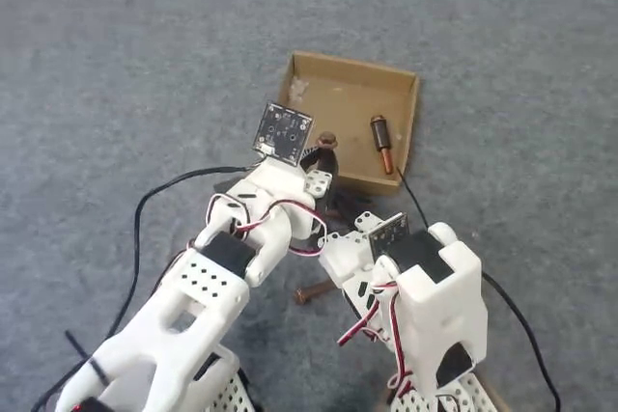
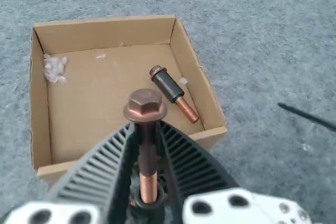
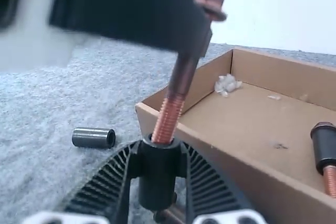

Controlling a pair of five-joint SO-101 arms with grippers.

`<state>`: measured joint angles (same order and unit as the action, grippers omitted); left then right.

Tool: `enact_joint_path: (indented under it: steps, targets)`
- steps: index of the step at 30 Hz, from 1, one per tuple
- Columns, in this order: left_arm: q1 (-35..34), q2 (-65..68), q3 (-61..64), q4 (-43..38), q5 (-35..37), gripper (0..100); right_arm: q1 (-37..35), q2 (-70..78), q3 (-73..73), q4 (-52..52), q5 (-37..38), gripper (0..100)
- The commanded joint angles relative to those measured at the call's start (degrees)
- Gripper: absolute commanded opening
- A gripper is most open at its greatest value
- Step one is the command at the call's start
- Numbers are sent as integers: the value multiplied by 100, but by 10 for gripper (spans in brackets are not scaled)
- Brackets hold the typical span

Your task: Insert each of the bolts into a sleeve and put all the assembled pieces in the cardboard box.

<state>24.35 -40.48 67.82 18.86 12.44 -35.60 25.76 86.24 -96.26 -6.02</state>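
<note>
My left pincer [image 2: 146, 127] squeezes the bolt [image 2: 145, 107] by its smooth middle. I think it is hard, slippery metal, so I hold tight. My right pincer [image 3: 157, 150] grips the sleeve [image 3: 156, 182], with the bolt tip just inside, beside the cardboard box [image 3: 273, 74].

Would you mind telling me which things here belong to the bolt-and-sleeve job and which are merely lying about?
Job: bolt in left end effector; sleeve in right end effector; assembled piece in cardboard box; spare sleeve; loose bolt.
Lying about: white fluff in the box; black cable.
</note>
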Motion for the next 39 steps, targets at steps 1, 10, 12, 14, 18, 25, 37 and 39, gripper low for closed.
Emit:
enact_joint_path:
  steps: [1, 10, 12, 14, 18, 25, 37, 39]
  targets:
    - [18, -35, 57, -202, -62, 12, 127, -101, -158, 4, 114, 6]
    - [9, -53, 769, -1459, -53, 12, 189, -198, -176, 13, 97, 6]
    - [0, -53, 901, -1653, -53, 12, 189, -198, -176, 13, 97, 6]
    - [-53, -53, 1024, -1785, -53, 12, 189, -198, -185, 13, 97, 6]
    - [-211, -53, 1262, -2101, -53, 12, 224, -198, -185, 13, 88, 6]
    - [-211, -62, 1596, -2585, -53, 12, 277, -198, -237, 13, 88, 6]
    - [-167, -62, 1807, -2382, -44, 11, 435, -207, -369, -13, 88, 6]
    - [-167, -62, 1807, -2382, -44, 11, 435, -207, -369, -13, 79, 6]
